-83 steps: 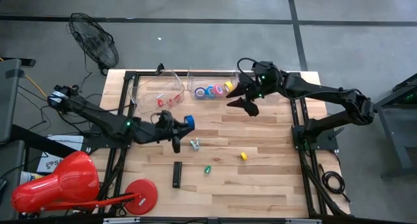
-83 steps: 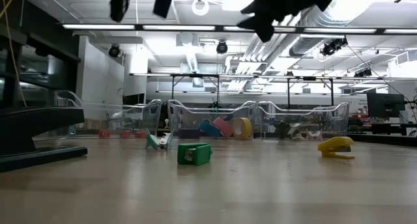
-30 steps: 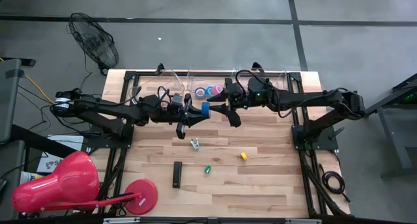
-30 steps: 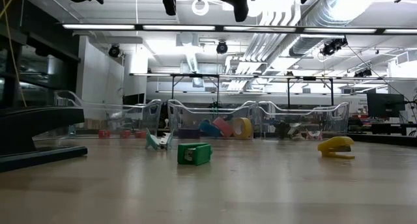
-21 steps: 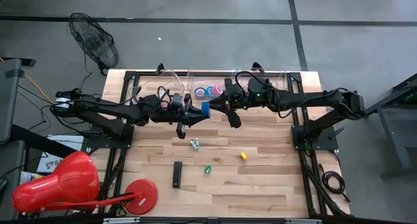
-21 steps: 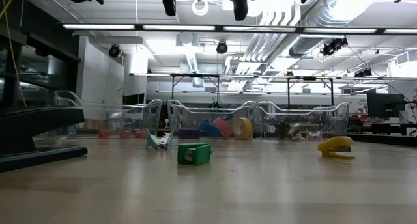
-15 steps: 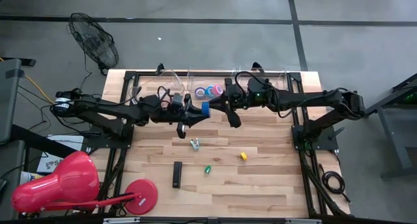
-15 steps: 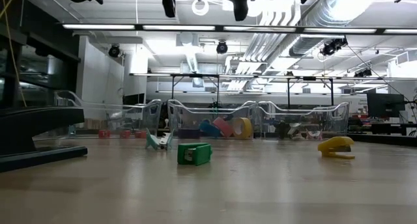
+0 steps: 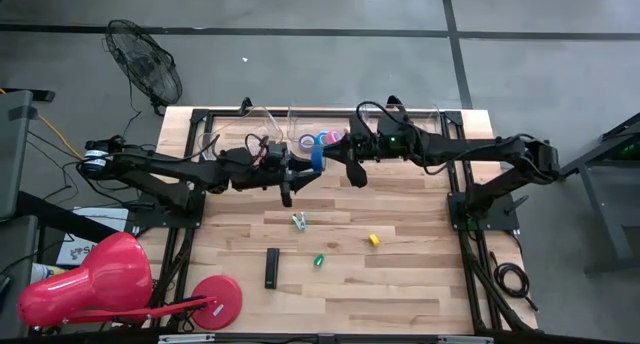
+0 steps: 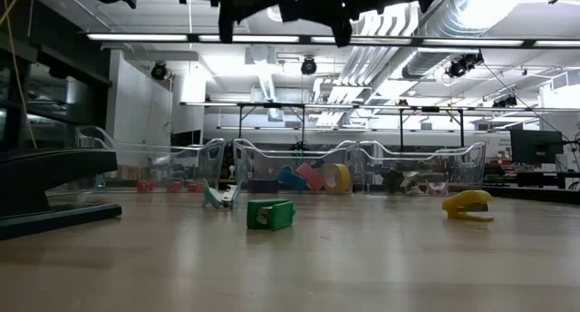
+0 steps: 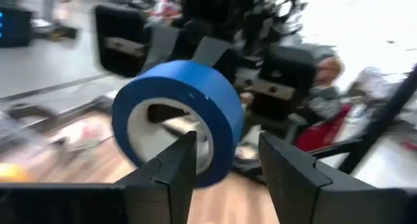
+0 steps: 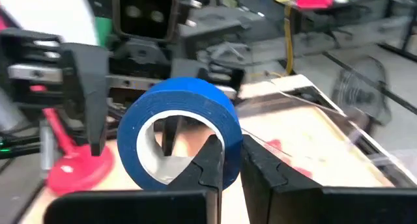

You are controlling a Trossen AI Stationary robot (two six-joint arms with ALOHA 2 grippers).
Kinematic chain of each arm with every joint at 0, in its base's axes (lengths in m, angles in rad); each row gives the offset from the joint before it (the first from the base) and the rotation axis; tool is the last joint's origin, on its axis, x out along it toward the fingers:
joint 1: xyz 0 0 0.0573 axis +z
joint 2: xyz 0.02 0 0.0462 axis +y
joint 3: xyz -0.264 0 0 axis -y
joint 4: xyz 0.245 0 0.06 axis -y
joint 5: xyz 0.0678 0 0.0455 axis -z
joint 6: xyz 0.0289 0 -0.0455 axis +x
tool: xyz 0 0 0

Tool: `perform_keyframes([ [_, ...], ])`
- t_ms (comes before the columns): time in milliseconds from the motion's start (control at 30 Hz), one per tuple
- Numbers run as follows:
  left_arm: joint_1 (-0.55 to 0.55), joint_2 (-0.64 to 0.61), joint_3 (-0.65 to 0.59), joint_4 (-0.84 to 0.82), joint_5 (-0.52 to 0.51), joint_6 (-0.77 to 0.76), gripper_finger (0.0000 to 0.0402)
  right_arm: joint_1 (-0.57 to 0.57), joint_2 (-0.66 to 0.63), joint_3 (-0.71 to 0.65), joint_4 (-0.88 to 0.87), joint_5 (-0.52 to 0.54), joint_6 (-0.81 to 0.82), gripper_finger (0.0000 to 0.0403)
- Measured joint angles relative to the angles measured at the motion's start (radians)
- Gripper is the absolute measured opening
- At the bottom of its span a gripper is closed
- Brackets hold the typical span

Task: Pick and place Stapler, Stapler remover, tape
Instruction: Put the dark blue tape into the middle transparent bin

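A blue tape roll (image 9: 316, 161) hangs in mid-air over the table's far middle, between my two grippers. My right gripper (image 9: 331, 162) comes from the table's right and is shut on the roll (image 12: 179, 129). My left gripper (image 9: 298, 173) comes from the left and stands open; in its wrist view one finger (image 11: 177, 162) shows in front of the roll's hole (image 11: 163, 123) and the other (image 11: 287, 172) stands clear of its outer wall. A black stapler (image 9: 271, 268), a staple remover (image 9: 299, 221) and more tape rolls (image 9: 325, 139) in a clear bin also show. My right gripper has the blue roll's wall (image 12: 229, 140) pinched, one finger (image 12: 210, 160) inside the hole and one (image 12: 255, 167) outside. The fingers come about level from the table's right. The roll stands on edge, lifted clear of the table. Whether my left gripper touches the roll, I cannot tell.
Clear bins (image 9: 240, 139) line the far edge. A small green item (image 9: 319, 260) and a yellow one (image 9: 374, 240) lie on the wood. A red disc (image 9: 216, 300) sits at the near left. The near right of the table is bare wood.
The blue roll has passed from my left gripper to my right one. My right gripper has shut on the roll's wall and my left has opened off it and turned its wrist a little. The roll has drifted slightly toward the far edge, staying in the air.
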Motion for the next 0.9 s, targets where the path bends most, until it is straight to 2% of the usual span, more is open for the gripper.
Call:
perform_keyframes([
  [233,0.0,-0.05,0.0,-0.197,-0.162,0.016,0.0167,-0.067,0.0,0.0,-0.074,0.108,0.008,0.0021],
  [433,0.0,-0.116,0.0,-0.392,-0.321,0.017,0.0168,-0.164,-0.001,0.0,-0.139,0.263,0.01,0.0021],
  [533,0.0,-0.143,0.0,-0.467,-0.364,0.017,0.0168,-0.216,0.007,0.0,-0.168,0.362,0.013,0.0021],
  [600,0.0,-0.158,0.0,-0.507,-0.376,0.022,0.0168,-0.246,0.022,0.001,-0.171,0.388,0.04,0.0021],
  [733,0.0,-0.189,0.0,-0.577,-0.38,0.05,0.0168,-0.282,0.117,0.061,-0.223,0.387,0.111,0.0021],
  [900,0.0,-0.223,0.0,-0.664,-0.376,0.083,0.0168,-0.3,0.309,0.264,-0.386,0.382,0.134,0.0021],
])
